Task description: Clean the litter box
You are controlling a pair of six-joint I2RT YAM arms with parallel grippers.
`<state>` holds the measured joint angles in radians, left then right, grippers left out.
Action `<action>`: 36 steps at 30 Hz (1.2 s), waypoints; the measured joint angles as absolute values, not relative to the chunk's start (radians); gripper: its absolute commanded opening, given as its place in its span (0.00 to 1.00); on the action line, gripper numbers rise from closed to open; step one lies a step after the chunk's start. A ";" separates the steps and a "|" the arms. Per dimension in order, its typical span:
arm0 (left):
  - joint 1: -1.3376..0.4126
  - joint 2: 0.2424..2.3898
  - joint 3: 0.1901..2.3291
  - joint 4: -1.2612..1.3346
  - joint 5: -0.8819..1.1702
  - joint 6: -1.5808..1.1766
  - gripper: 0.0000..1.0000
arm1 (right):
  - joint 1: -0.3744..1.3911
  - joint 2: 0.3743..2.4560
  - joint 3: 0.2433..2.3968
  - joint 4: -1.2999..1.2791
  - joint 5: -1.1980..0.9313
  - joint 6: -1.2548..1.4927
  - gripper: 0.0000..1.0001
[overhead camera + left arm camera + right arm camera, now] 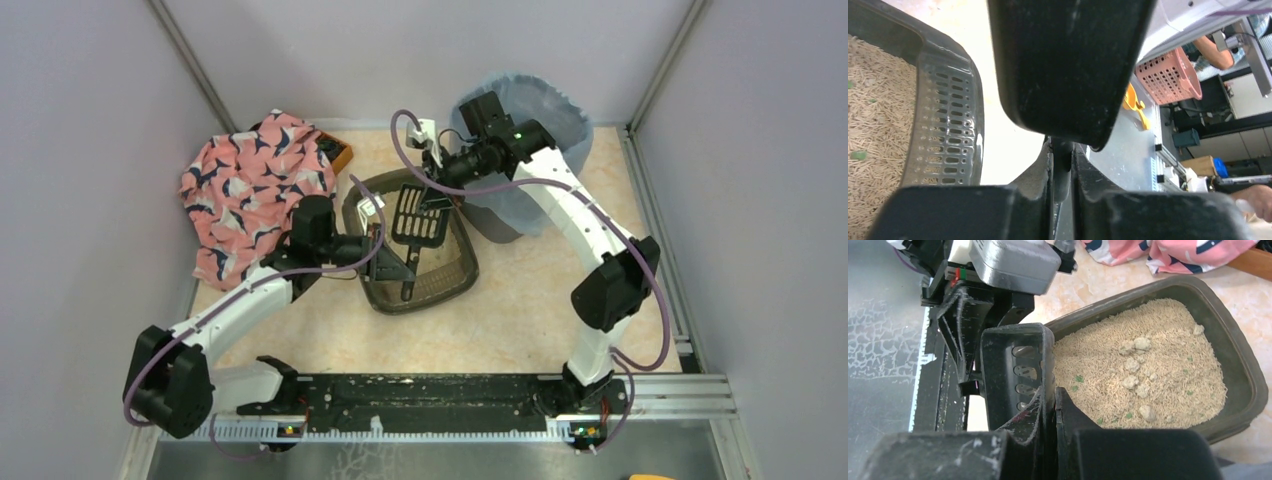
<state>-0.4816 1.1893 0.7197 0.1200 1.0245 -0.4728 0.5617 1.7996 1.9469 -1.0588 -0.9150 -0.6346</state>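
Looking across the beige worktop (520, 310): pink patterned cloth (250, 180) back-left, round bin (560, 120) w/ blue-grey liner back-right. Litter box (440, 292) sits mid-worktop btwn them, near the bin, full of beige granules. Black slotted scoop (418, 218) is over the box, head toward the bin; can't tell if it touches the litter. Left hand (393, 262) pressed together on the scoop's handle, right hand (433, 195) pinching the scoop head's rim. Pale clumps (1135, 367) & green specks lie on the granules.
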 measured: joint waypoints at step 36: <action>-0.480 0.733 0.188 0.988 0.052 -0.859 0.99 | 0.358 1.507 1.280 0.559 -0.900 0.652 0.00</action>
